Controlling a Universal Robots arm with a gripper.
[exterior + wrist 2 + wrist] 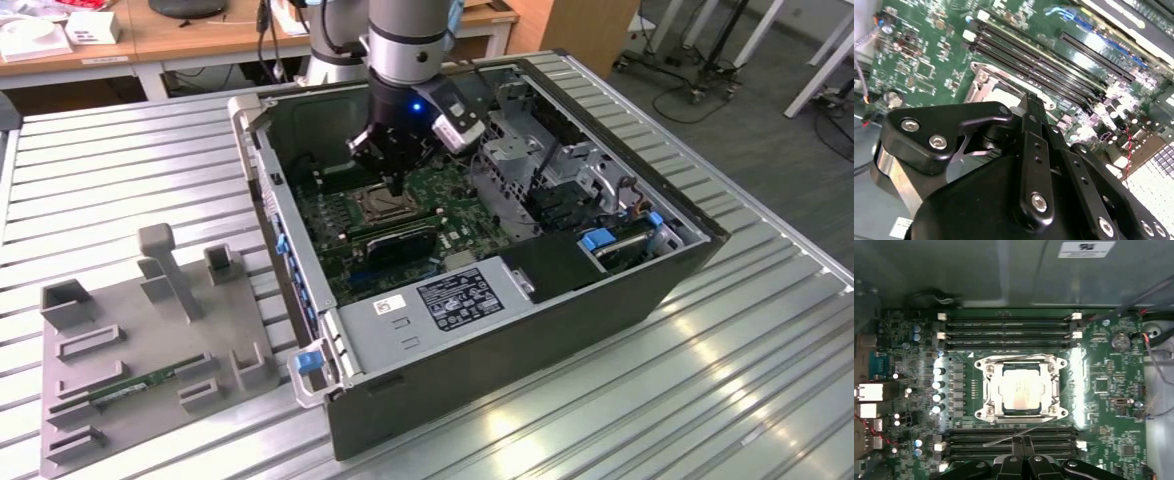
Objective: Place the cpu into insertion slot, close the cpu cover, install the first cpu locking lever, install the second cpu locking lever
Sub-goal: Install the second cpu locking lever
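Black anodised metal makes up the gripper (1021,442), and its two narrow fingers are pressing together at the tips with nothing clamped between them; the closed pair is forming a single slim prodding tool. In the first wrist view the tips are hovering over the memory slots (1009,440) just beside the socket, near a thin wire lever (1019,432) that is lying slantwise across those slots, apparently not yet latched. A closed, pointed posture suits pushing such a wire, which is too thin to grasp reliably. The cpu (1020,391), a flat square chip with a dull silvery-tan lid, is already sitting in the insertion slot (1004,411), whose dark edge is showing around it. The cpu cover (990,390), a thin bright steel frame with a cut-out centre, is lying flat over the chip's edges, so it is judged closed. Another wire lever (1004,359) is running along the far edge of the frame. Around the socket, the green circuit board (1104,390) is carrying small cylindrical capacitors and ribbed black slots. In the exterior view the arm is reaching down into an open computer case (574,300) of grey sheet metal, resting on a ribbed metal table (120,170).
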